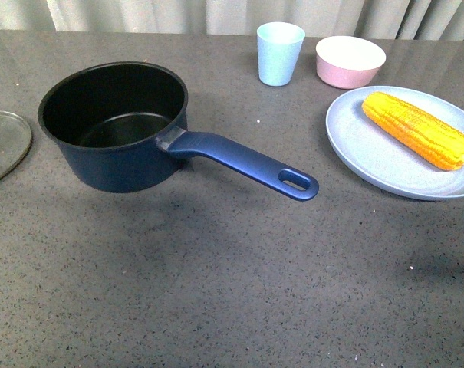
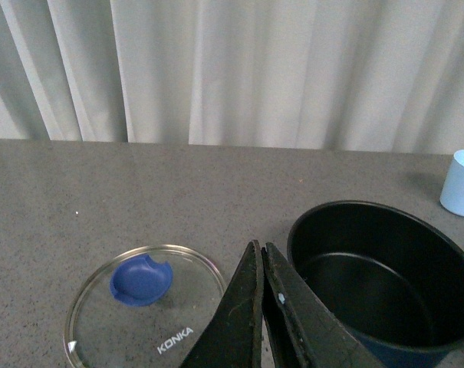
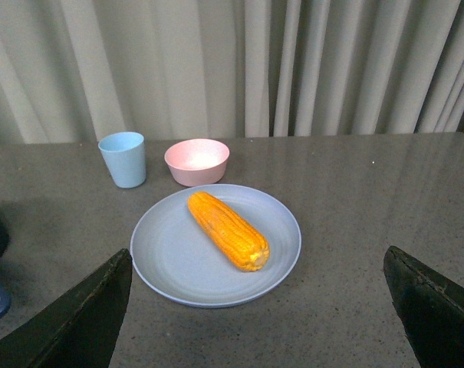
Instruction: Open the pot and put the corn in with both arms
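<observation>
The navy-blue pot (image 1: 116, 123) stands open on the table, its black inside empty, its long handle (image 1: 247, 162) pointing right and toward me. Its glass KONKA lid (image 1: 3, 144) lies flat on the table to the pot's left, knob (image 2: 140, 280) up. The yellow-orange corn (image 1: 418, 129) lies on a light blue plate (image 1: 370, 161) at the right. Neither arm shows in the front view. My left gripper (image 2: 260, 249) is shut and empty, above the gap between lid (image 2: 143, 314) and pot (image 2: 381, 280). My right gripper (image 3: 258, 264) is open wide, short of the corn (image 3: 227, 229).
A light blue cup (image 1: 280, 52) and a pink bowl (image 1: 350, 61) stand at the back, behind the plate. Pale curtains hang behind the table's far edge. The grey tabletop stretches in front of the pot and plate.
</observation>
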